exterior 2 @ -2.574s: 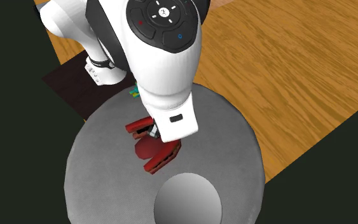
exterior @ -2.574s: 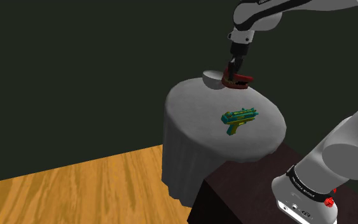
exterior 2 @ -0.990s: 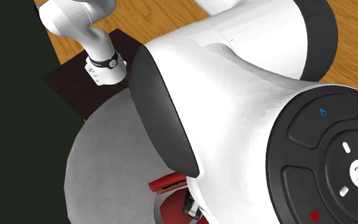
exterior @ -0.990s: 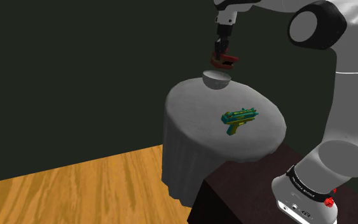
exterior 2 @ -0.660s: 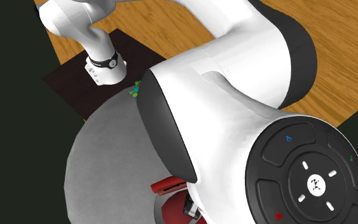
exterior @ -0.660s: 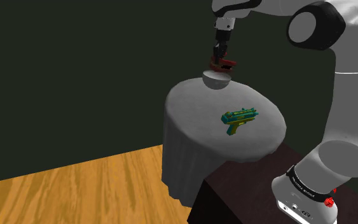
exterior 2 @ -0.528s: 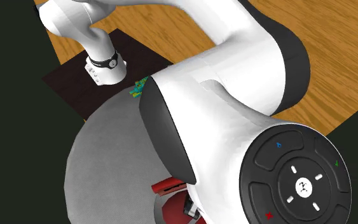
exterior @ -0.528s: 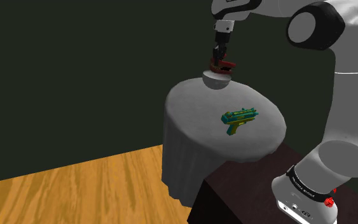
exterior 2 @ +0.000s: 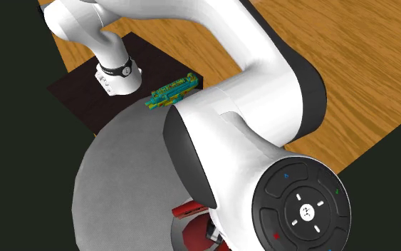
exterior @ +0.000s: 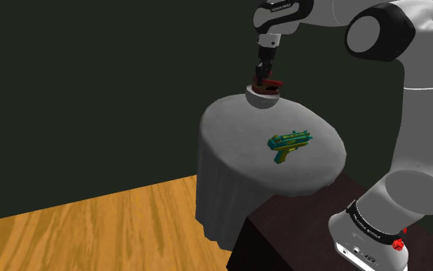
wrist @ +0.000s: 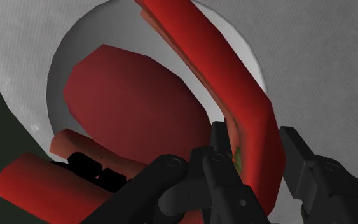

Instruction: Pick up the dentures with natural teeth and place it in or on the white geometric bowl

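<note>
Arm (exterior: 426, 100): white and large, reaching up and across to the far edge of the table. In the second exterior view it (exterior 2: 220, 164) blocks most of the scene, and its last link and round end cap cover the gripper.

Table (exterior: 238, 146): round, with a grey cloth. In the second exterior view, bare cloth (exterior 2: 120, 178) shows only on that view's left.

Stand (exterior: 299, 231): dark box, cut off by the frame edges. Wooden floor (exterior: 91, 223) below, dark wall behind.

White bowl (exterior: 262, 97): at the far rim of the table. The wrist view shows its rim (wrist: 60, 83) and part of the inside; the rest is behind the dentures.

Dentures (exterior: 269, 83): red, right at the bowl's mouth. In the wrist view (wrist: 139, 108) one plate lies within the rim outline. Can't tell whether it touches the bowl. Teeth are hard to make out. In the second exterior view only a red sliver (exterior 2: 189, 211) pokes out from under the arm.

Toy gun (exterior: 289, 142): green and yellow, mid-table, well apart from the bowl. In the second exterior view it (exterior 2: 172, 92) is half hidden by the arm.

Gripper (exterior: 262, 77): pointing down over the bowl. The wrist view shows the fingers (wrist: 255, 143) pinching one red arch of the dentures.
</note>
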Motion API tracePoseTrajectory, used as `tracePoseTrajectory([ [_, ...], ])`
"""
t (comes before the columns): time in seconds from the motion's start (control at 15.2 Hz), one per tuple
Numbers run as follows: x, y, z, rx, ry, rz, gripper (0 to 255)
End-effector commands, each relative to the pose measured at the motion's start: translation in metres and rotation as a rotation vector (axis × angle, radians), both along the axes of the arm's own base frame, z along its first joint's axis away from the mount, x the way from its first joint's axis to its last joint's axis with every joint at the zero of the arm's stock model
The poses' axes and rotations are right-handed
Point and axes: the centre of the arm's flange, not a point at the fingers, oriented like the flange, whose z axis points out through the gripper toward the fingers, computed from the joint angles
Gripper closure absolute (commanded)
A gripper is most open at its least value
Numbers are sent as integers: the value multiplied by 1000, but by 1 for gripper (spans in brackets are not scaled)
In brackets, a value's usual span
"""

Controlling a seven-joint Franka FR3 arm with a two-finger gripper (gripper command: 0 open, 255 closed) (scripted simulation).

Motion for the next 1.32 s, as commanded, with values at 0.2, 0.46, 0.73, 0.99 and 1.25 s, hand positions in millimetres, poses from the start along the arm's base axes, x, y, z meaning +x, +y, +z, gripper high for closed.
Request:
tracePoseTrajectory([
  [0.2, 0, -2, -3, -1, 3, -2, 255],
  [0.46, -1, -1, -3, -1, 3, -2, 0],
  [0.73, 1, -3, 10, -1, 3, -2, 0],
  [0.99, 7, -5, 47, -1, 3, -2, 0],
  [1.25, 7, -5, 47, -1, 3, -2, 0],
])
